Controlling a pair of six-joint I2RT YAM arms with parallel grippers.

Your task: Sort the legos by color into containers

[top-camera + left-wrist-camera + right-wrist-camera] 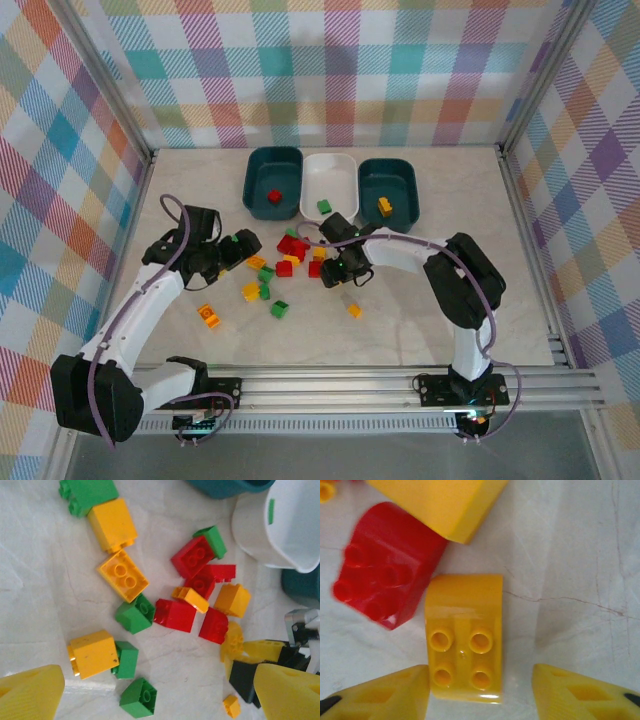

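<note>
Three containers stand in a row at the back. The left teal tub (272,172) holds a red lego, the white tub (332,172) a green one, and the right teal tub (392,178) a yellow one. Red, green and yellow legos (292,248) lie scattered mid-table. My right gripper (480,682) is down on the table around a yellow lego (465,635). Its left finger touches the lego and a gap remains on the right. A red lego (385,565) lies just beyond. My left gripper (160,700) hangs wide open over the scatter, a green lego (137,696) between its fingers, untouched.
Stray legos lie nearer the arms: a yellow one (208,315), a green one (279,309) and a small yellow one (354,310). Plaid walls enclose the table, and a metal rail (400,385) runs along its near edge. The two grippers (228,252) (338,268) work close together.
</note>
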